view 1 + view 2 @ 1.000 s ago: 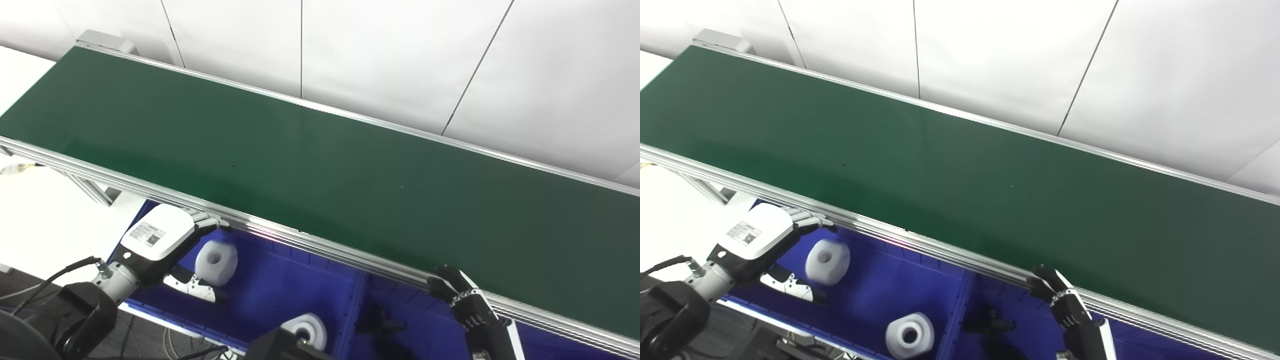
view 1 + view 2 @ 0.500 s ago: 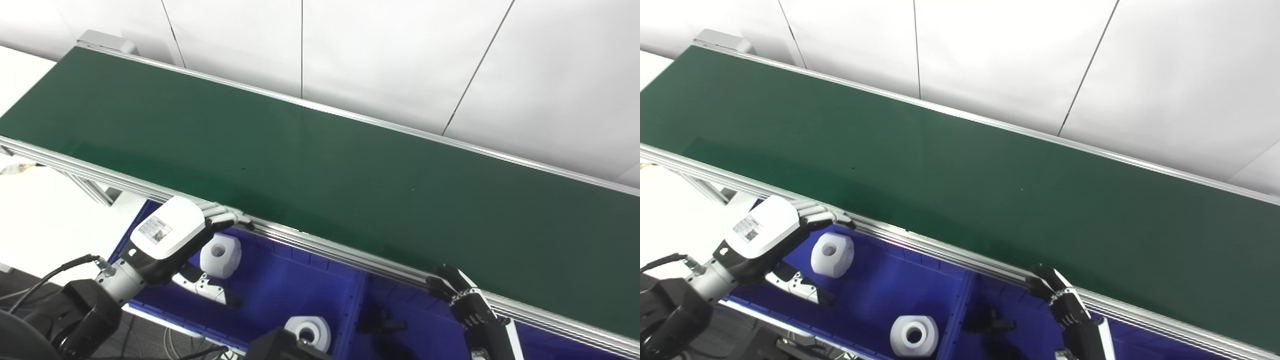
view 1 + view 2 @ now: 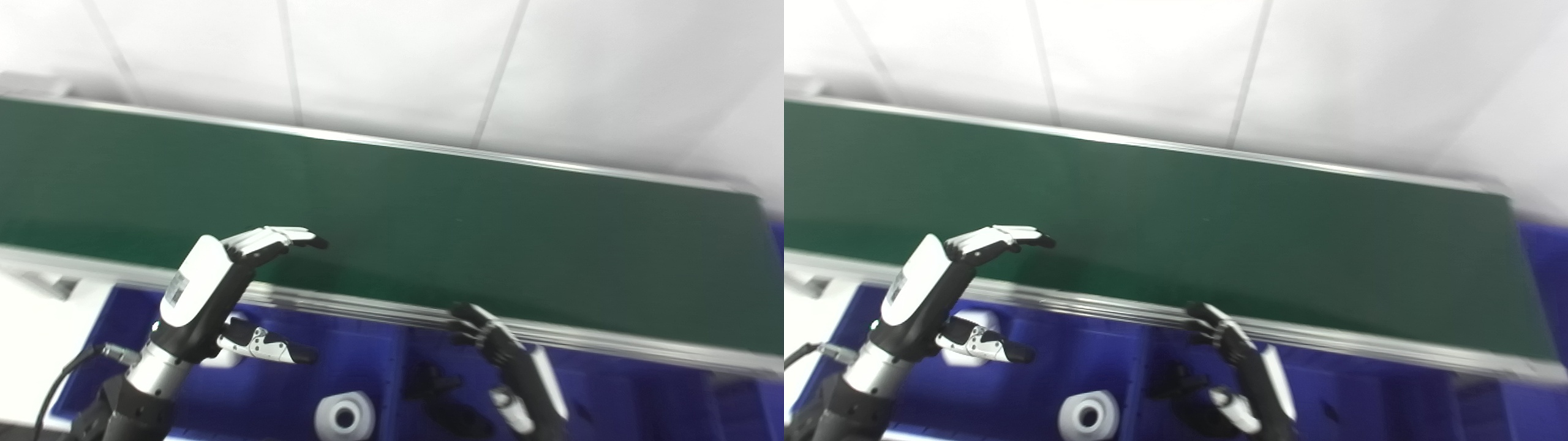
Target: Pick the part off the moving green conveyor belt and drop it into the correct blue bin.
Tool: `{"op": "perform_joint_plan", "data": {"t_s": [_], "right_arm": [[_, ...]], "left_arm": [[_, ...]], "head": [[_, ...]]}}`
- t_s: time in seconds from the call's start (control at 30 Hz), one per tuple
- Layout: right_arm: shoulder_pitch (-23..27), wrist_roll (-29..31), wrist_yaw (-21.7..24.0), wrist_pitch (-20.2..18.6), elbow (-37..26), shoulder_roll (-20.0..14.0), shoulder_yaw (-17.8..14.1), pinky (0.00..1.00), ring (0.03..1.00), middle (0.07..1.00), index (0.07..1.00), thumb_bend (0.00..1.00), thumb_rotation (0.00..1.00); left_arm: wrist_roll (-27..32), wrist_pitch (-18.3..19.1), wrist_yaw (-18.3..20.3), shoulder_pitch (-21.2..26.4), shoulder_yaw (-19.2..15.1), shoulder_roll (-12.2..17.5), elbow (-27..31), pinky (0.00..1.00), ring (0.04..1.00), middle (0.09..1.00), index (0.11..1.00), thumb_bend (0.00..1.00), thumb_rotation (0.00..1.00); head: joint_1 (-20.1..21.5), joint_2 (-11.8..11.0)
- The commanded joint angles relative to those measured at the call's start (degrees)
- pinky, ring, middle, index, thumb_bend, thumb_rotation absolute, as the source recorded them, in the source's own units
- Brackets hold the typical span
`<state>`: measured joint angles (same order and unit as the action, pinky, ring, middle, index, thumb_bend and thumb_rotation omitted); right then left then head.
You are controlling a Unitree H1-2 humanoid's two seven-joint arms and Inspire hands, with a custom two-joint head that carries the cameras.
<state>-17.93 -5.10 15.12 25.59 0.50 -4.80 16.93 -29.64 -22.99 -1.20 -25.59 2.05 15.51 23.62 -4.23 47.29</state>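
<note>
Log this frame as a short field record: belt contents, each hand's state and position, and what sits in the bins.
belt: green conveyor belt, no part visible on it
left hand: left hand open, empty, fingers extended over the belt's near edge
right hand: right hand low by the belt's near rail, over the bins; open or shut unclear
left blue bin: left blue bin holds two white parts, one in front, one partly hidden behind the left hand
right blue bin: right blue bin holds dark parts
image: blurred
</note>
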Motion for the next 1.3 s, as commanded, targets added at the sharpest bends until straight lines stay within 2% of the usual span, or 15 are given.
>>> {"op": "perform_joint_plan", "data": {"t_s": [0.0, 0.13, 0.27, 0.4, 0.47, 0.7, 0.87, 0.97, 1.07, 1.1, 1.27], "right_arm": [[1.09, -1.03, -2.83, 1.34, -0.22, 0.47, 1.65, 0.7, 0.792, 0.843, 0.827, 0.8, 0.93], [1.68, -2.12, -6.46, 1.34, 0.29, -0.05, 4.16, 0.74, 0.807, 0.851, 0.829, 0.79, 0.92], [1.95, -2.43, -8.85, 1.34, 0.28, -0.95, 5.67, 0.76, 0.809, 0.853, 0.836, 0.79, 0.91], [1.84, -1.96, -9.88, 1.33, -0.33, -1.84, 6.15, 0.77, 0.823, 0.856, 0.84, 0.79, 0.92], [1.87, -1.35, -10.1, 1.33, -0.47, -2.08, 6.36, 0.77, 0.815, 0.851, 0.841, 0.8, 0.91], [1.98, -1.4, -10.6, 1.32, -1.29, -2.65, 5.93, 0.76, 0.807, 0.847, 0.842, 0.8, 0.94], [1.75, -0.53, -9.89, 1.33, -2.22, -2.77, 5.15, 0.78, 0.8, 0.846, 0.846, 0.81, 0.95], [1.83, -0.65, -9.72, 1.29, -2.73, -2.65, 4.73, 0.77, 0.796, 0.844, 0.844, 0.79, 0.95], [2.34, -0.8, -9.19, 1.28, -3.05, -2.78, 4.49, 0.77, 0.799, 0.846, 0.845, 0.78, 0.95], [2.46, -0.75, -9.01, 1.29, -3.09, -2.8, 4.39, 0.78, 0.798, 0.848, 0.847, 0.76, 0.94], [2.61, -0.34, -8.35, 1.3, -3.08, -2.82, 3.99, 0.79, 0.802, 0.848, 0.847, 0.75, 0.93]], "left_arm": [[2.05, -2.56, -0.09, 1.62, 1.94, -0.6, -2.64, 0.59, 0.685, 0.746, 0.713, 0.81, 0.78], [5.03, -3.9, -2.61, 5.54, 7.69, -0.93, -10.38, 0.59, 0.691, 0.748, 0.718, 0.81, 0.78], [6.02, -3.92, -5.61, 7.43, 11.67, -1.82, -14.84, 0.61, 0.699, 0.747, 0.722, 0.81, 0.78], [11.84, -3.92, -6.97, 7.64, 15.27, -4.63, -19.25, 0.66, 0.729, 0.76, 0.734, 0.78, 0.81], [13.95, -3.92, -7.51, 7.27, 16.63, -5.94, -20.85, 0.64, 0.725, 0.762, 0.738, 0.78, 0.85], [15.16, -3.92, -7.7, 5.74, 18.1, -6.55, -20.19, 0.63, 0.744, 0.785, 0.752, 0.78, 0.88], [17.72, -3.5, -4.62, 4.1, 17.69, -6.53, -16.8, 0.66, 0.762, 0.804, 0.777, 0.78, 0.88], [20.5, 0.05, -1.97, 2.56, 17.5, -6.7, -13.18, 0.7, 0.784, 0.818, 0.787, 0.81, 0.87], [22.63, 2.06, 0.83, 1.5, 17.56, -6.16, -10.45, 0.72, 0.804, 0.832, 0.804, 0.8, 0.88], [23.16, 2.7, 1.52, 1.16, 17.43, -6.19, -9.79, 0.73, 0.814, 0.837, 0.806, 0.83, 0.89], [24.5, 2.25, 3.19, 0.86, 16.31, -7.2, -10.32, 0.74, 0.824, 0.845, 0.815, 0.83, 0.91]], "head": [[0.39, -0.09], [1.66, -0.28], [1.09, 0.11], [-0.12, 0.91], [-0.52, 1.3], [-3.19, 3.05], [-4.39, 5.25], [-4.32, 5.99], [-3.97, 6.82], [-3.9, 6.96], [-3.82, 7.17]]}}
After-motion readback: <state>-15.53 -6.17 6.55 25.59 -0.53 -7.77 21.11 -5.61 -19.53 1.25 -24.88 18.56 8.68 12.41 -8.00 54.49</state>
